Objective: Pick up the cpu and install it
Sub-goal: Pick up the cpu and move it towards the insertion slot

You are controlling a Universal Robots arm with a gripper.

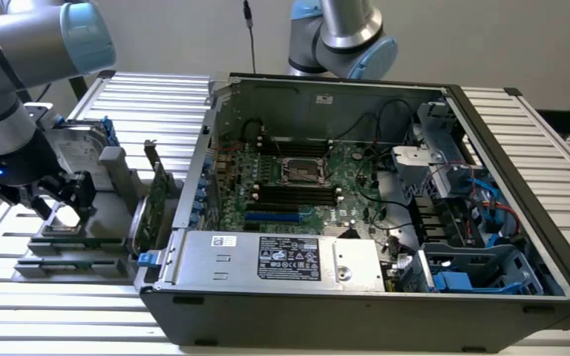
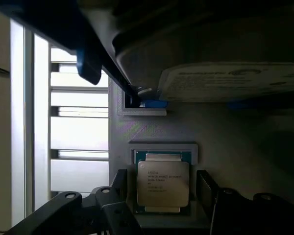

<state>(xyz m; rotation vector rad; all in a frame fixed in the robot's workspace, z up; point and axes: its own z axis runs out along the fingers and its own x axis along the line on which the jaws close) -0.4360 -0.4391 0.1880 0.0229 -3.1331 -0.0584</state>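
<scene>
My fingers [image 2: 206, 188] straddle the cpu [image 2: 162, 183], clear gap either side. Hard drive [image 2: 225, 81] stands close beyond it; upright expansion card [image 1: 156, 196] walls off the side toward the computer case [image 1: 315, 311].

The cpu [image 2: 163, 183] is laid in a tray [image 1: 77, 252] placed at the exterior view's left of the computer case [image 1: 364, 311], and the socket [image 1: 303, 170] is found inside that case.

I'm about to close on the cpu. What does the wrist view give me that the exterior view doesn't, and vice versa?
Wrist view: the cpu close up, printed lid facing the camera, seated in its grey holder, with a gap to each finger.
Exterior view: the open computer case and the motherboard socket inside it.
Both: the gripper open astride the cpu, and the hard drive next to it.
</scene>
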